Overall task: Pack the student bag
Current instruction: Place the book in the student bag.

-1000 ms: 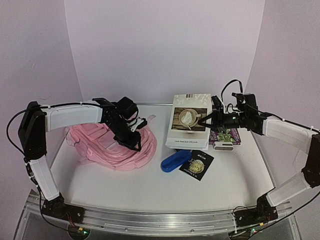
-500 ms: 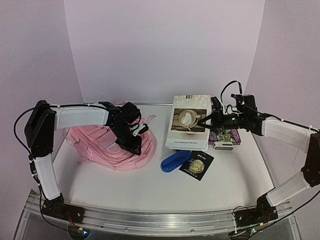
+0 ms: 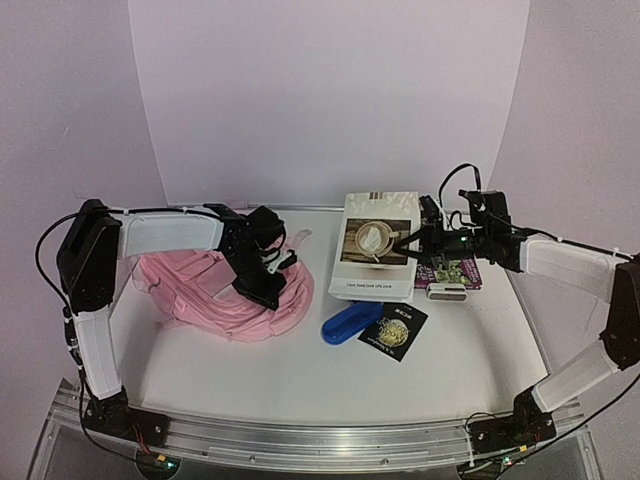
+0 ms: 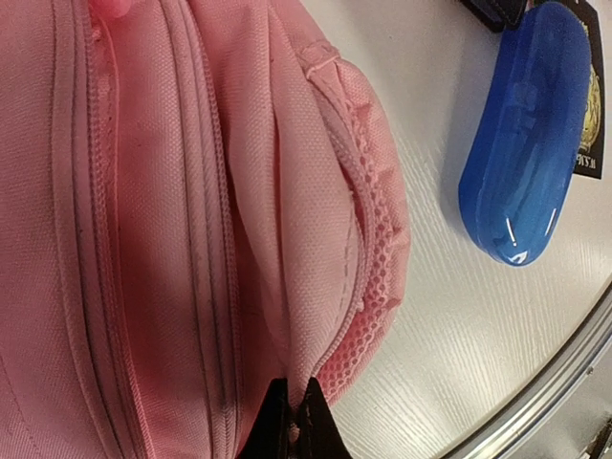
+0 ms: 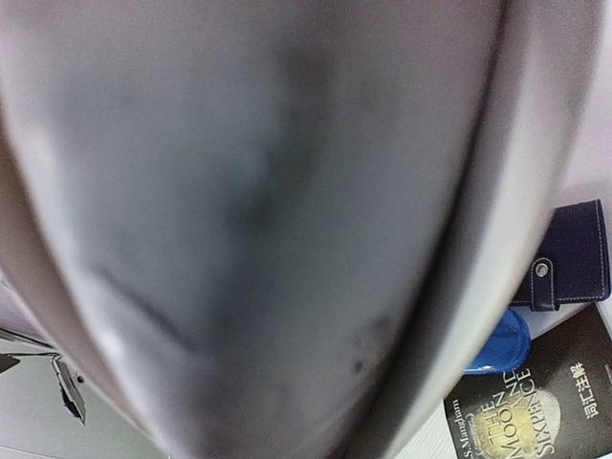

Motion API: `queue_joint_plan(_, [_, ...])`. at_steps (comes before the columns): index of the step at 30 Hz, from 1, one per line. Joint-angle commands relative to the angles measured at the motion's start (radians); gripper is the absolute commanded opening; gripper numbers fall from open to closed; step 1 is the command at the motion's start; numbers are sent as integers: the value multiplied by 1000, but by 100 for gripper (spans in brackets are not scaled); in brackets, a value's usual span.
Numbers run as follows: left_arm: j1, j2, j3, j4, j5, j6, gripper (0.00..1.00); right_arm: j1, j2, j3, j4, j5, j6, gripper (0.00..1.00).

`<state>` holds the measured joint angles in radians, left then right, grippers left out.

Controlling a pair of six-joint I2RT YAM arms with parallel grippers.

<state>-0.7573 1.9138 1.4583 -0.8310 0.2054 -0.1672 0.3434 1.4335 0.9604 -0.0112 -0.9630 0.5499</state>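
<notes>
Student bag (image 3: 185,292), one, pinched by shut left pincer (image 4: 295,426); right pincer (image 3: 408,240) grips one white book (image 3: 372,272).

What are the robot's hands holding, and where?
Left gripper: the student bag, by a fold beside its mesh pocket. Right gripper: seemingly the white book's right edge.

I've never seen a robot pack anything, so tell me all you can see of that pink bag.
The bag is soft pink fabric, lying slumped on the table's left side. Parallel stitched zip seams run along it, and a mesh side pocket faces the blue case, apart from it. The left end effector pinches a fold of it, shut.
</notes>
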Motion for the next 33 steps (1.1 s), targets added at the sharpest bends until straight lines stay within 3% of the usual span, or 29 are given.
queue_joint_plan(1, [11,-139,109,45,-22,-70,0,24,34,4,127,-22,50,13])
queue_joint_plan(7, [31,-185,267,16,-96,-115,0,91,117,39,301,-4,169,12])
queue_joint_plan(12, [44,-168,342,-51,-77,-99,1,158,191,100,342,7,203,10])
queue_joint_plan(20, [116,-214,146,106,159,-160,7,173,264,91,345,53,207,7])
queue_joint_plan(27, [150,-203,26,267,313,-226,5,171,307,83,344,72,206,5])
queue_joint_plan(33, [159,-247,41,273,201,-232,0,179,300,41,395,32,257,5])
